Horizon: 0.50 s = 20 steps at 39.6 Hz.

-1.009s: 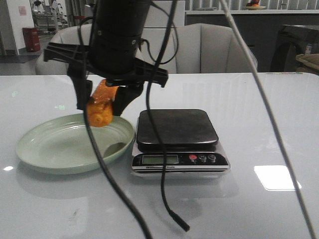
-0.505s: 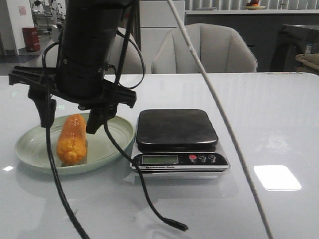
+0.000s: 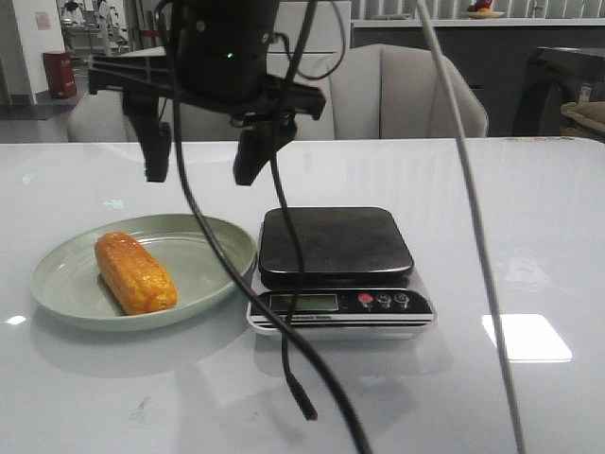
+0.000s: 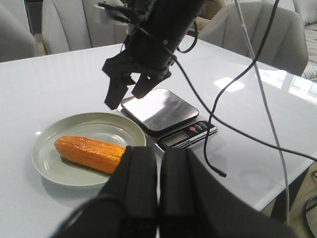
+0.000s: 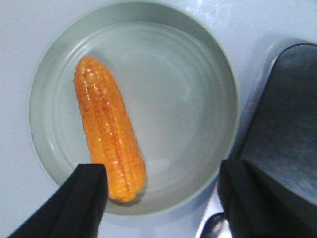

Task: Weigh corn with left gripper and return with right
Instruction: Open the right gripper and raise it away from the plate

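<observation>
The orange-yellow corn (image 3: 135, 272) lies on its side in the green plate (image 3: 203, 253), left of the scale (image 3: 336, 244). My right gripper (image 3: 200, 175) hangs open and empty well above the plate's right part, its fingers (image 3: 156, 161) spread wide. In the right wrist view the corn (image 5: 108, 129) lies in the plate (image 5: 183, 94) below the open right gripper (image 5: 159, 168). My left gripper (image 4: 158, 153) is shut and empty, back from the table's near side; its view shows the corn (image 4: 89, 152), the plate (image 4: 116, 130) and the right gripper (image 4: 125, 99). The left gripper is out of the front view.
The black-topped scale (image 4: 158, 109) stands right beside the plate; its pan carries nothing. Loose black cables (image 3: 302, 397) hang from the right arm down over the table in front of the scale. Grey chairs (image 3: 416, 90) stand behind the table.
A second ago my right gripper held the corn above the plate. It set the corn down in the plate, opened, and rose up and to the right.
</observation>
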Each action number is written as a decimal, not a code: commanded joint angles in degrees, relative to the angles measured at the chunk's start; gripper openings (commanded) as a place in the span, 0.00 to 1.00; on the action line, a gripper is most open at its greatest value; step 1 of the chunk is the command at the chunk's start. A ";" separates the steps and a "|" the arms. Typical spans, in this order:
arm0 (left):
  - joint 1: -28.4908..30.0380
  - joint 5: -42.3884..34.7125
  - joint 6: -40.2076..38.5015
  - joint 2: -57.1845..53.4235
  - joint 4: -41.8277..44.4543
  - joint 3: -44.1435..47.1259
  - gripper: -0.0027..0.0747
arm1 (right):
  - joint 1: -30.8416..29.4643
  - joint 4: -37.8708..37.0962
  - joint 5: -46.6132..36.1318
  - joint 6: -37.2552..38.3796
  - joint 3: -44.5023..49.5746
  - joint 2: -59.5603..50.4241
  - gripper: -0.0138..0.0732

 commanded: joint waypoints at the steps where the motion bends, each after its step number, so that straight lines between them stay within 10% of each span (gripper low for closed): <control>1: -0.12 -4.12 -0.01 0.78 -0.07 -1.40 0.18 | -1.32 -0.67 2.02 -8.55 -1.99 -6.14 0.81; 20: -0.12 -4.12 -0.01 0.78 -0.07 -1.40 0.18 | -14.05 1.79 9.44 -24.38 5.76 -17.97 0.81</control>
